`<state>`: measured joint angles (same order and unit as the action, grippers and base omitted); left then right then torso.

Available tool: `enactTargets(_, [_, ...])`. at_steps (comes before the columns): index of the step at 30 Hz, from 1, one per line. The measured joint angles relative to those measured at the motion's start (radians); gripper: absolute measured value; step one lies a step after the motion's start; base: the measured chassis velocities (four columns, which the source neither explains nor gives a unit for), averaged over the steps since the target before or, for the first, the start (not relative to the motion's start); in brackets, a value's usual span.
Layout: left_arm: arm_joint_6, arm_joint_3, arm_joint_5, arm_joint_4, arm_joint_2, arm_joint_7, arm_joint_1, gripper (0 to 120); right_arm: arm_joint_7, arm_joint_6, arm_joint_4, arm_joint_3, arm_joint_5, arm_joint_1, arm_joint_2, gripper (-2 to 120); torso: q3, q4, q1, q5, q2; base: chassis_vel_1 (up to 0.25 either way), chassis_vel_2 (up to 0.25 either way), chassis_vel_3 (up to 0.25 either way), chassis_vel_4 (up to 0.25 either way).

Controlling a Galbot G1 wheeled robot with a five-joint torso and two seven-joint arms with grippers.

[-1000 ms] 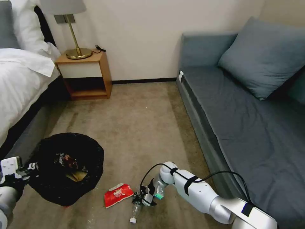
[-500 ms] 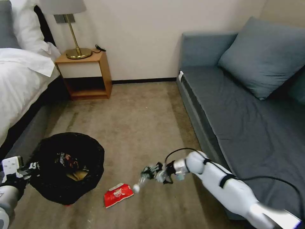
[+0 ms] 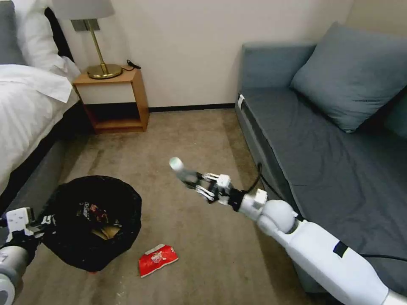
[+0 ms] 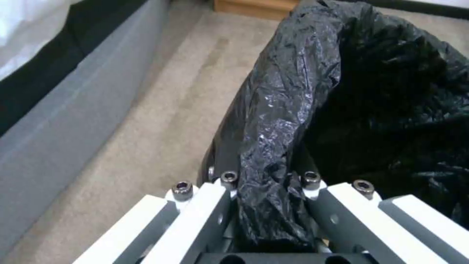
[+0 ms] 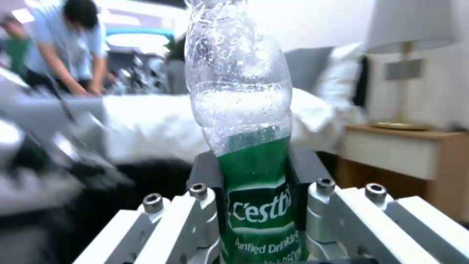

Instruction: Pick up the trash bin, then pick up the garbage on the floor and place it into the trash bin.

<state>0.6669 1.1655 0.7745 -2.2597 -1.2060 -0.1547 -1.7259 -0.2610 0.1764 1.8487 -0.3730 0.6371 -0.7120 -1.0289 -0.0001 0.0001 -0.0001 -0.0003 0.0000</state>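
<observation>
The trash bin (image 3: 91, 222), wrapped in a crinkly black bag (image 4: 293, 110), stands at the lower left of the head view, with wrappers inside. My left gripper (image 3: 40, 222) is shut on the bin's bagged rim (image 4: 266, 190). My right gripper (image 3: 199, 183) is raised over the carpet, to the right of the bin, shut on a clear bottle (image 3: 181, 169) with a green label (image 5: 256, 205); the bottle's white cap points up and toward the bin. A red snack packet (image 3: 157, 259) lies on the floor (image 3: 190, 140) just right of the bin.
A grey sofa (image 3: 322, 169) with a cushion runs along the right. A bed (image 3: 25, 114) stands at the left, with a wooden nightstand (image 3: 116, 99) and brass lamp (image 3: 99, 63) by the far wall. Open carpet lies between them.
My right gripper has lifted the bottle off the floor beside the red packet and swung it up and away from the floor. The left arm and bin have barely moved.
</observation>
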Motion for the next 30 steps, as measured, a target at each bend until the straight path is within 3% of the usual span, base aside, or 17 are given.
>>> enactTargets(1, [0.000, -0.004, 0.000, -0.006, 0.002, 0.000, -0.004, 7, 0.112, -0.050, 0.026, -0.131, 0.044, 0.065, -0.057, 23, 0.000, 0.0002, 0.000, 0.0001, 0.000, 0.000, 0.000, 0.000, 0.000])
enactTargets(3, [-0.001, -0.012, -0.004, -0.009, 0.002, -0.001, -0.006, 7, 0.188, -0.083, 0.024, -0.224, 0.076, 0.107, -0.103, 23, 0.000, 0.0005, 0.000, 0.0001, 0.000, 0.000, 0.000, 0.000, 0.000])
enactTargets(7, [-0.001, -0.016, -0.008, -0.011, 0.001, -0.001, -0.007, 7, 0.221, -0.097, 0.006, -0.264, 0.092, 0.135, -0.130, 23, 0.000, -0.0002, 0.000, -0.0001, 0.000, 0.000, 0.000, 0.000, 0.000])
enactTargets(8, [-0.003, -0.028, -0.014, -0.021, -0.005, -0.001, -0.011, 7, 0.256, -0.109, -0.078, -0.328, 0.111, 0.198, -0.223, 23, 0.000, 0.0000, 0.000, -0.0001, 0.000, 0.000, 0.000, 0.000, 0.000])
enactTargets(10, [-0.004, -0.028, -0.014, -0.024, -0.005, -0.001, -0.014, 7, 0.264, -0.110, -0.105, -0.338, 0.117, 0.213, -0.253, 23, 0.000, 0.0001, 0.000, -0.0001, 0.000, 0.000, 0.000, 0.000, 0.000])
enactTargets(14, [-0.008, -0.025, -0.016, -0.031, -0.005, 0.000, -0.027, 7, 0.293, -0.123, -0.208, -0.368, 0.136, 0.248, -0.383, 23, 0.000, 0.0003, 0.000, 0.0000, 0.000, 0.000, 0.000, 0.000, 0.000])
enactTargets(16, [-0.009, -0.023, -0.016, -0.032, -0.005, 0.001, -0.029, 7, 0.296, -0.126, -0.218, -0.370, 0.135, 0.248, -0.396, 23, 0.000, 0.0003, 0.000, 0.0000, 0.000, 0.000, 0.000, 0.000, 0.000])
enactTargets(25, [-0.010, -0.019, -0.013, -0.034, -0.004, 0.004, -0.030, 7, 0.300, -0.147, -0.216, -0.374, 0.120, 0.228, -0.392, 58, 0.000, -0.0002, 0.000, 0.0001, 0.000, 0.000, 0.000, 0.000, 0.000])
enactTargets(27, [-0.010, -0.019, -0.013, -0.034, -0.004, 0.004, -0.030, 7, 0.300, -0.147, -0.216, -0.374, 0.120, 0.228, -0.392, 59, 0.000, -0.0002, 0.000, 0.0001, 0.000, 0.000, 0.000, 0.000, 0.000])
enactTargets(30, [-0.010, -0.021, -0.012, -0.034, -0.003, 0.004, -0.028, 7, 0.296, -0.149, -0.214, -0.374, 0.109, 0.224, -0.391, 74, 0.000, -0.0001, 0.000, 0.0001, 0.000, 0.000, 0.000, 0.000, 0.000])
